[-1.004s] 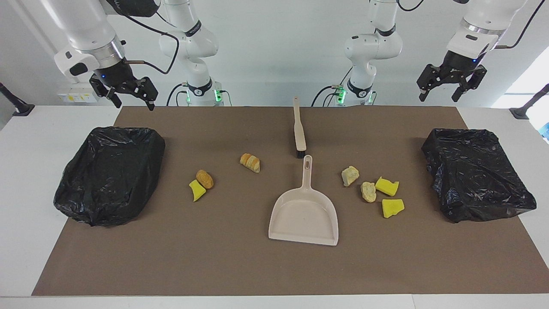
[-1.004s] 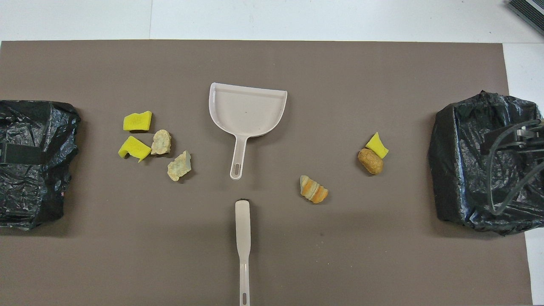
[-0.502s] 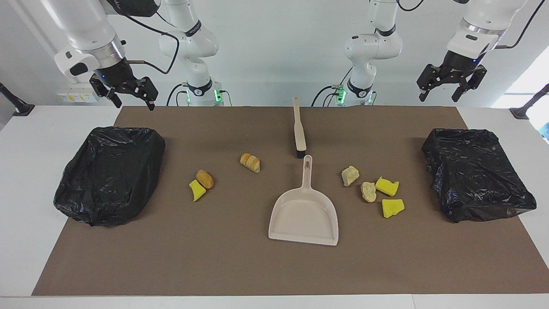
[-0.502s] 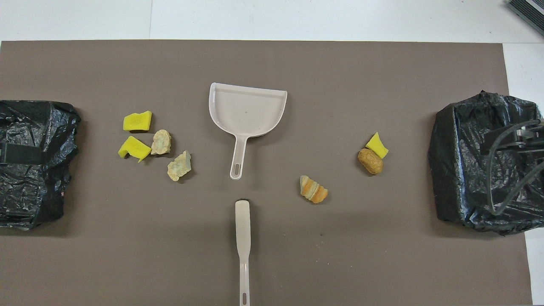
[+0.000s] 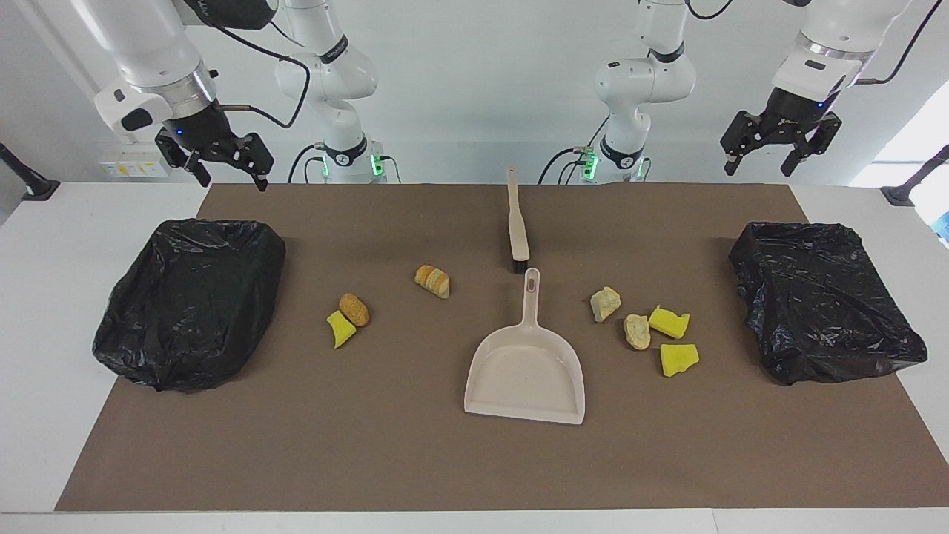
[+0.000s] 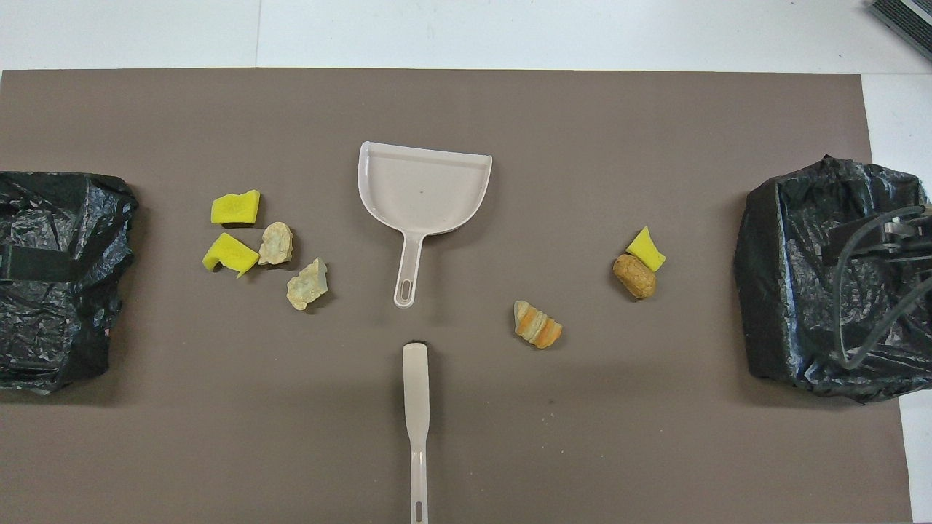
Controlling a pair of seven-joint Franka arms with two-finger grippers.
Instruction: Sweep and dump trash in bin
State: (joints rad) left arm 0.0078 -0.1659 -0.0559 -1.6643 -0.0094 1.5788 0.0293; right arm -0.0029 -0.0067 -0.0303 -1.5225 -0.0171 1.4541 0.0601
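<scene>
Left pincer point(image 5: 780, 152) fingers apart, raised over desk point(image 5: 44, 311) edge; right pincer point(image 5: 215, 162) likewise apart, empty. Trash point(image 5: 637, 331) lies at 3 and 9 o'clock of the dustpan point(image 5: 525, 371).

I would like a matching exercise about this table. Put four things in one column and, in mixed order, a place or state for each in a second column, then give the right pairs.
Things:
1. dustpan
2. brush
3. left gripper
4. striped orange chunk

Places or states:
A. open, raised over the table's edge near the bin at the left arm's end
B. lies alone, toward the right arm's end from the dustpan handle
C. empty, its handle pointing toward the robots
D. nearest to the robots, bristle end toward the dustpan handle

Pairs: 1-C, 2-D, 3-A, 4-B
</scene>
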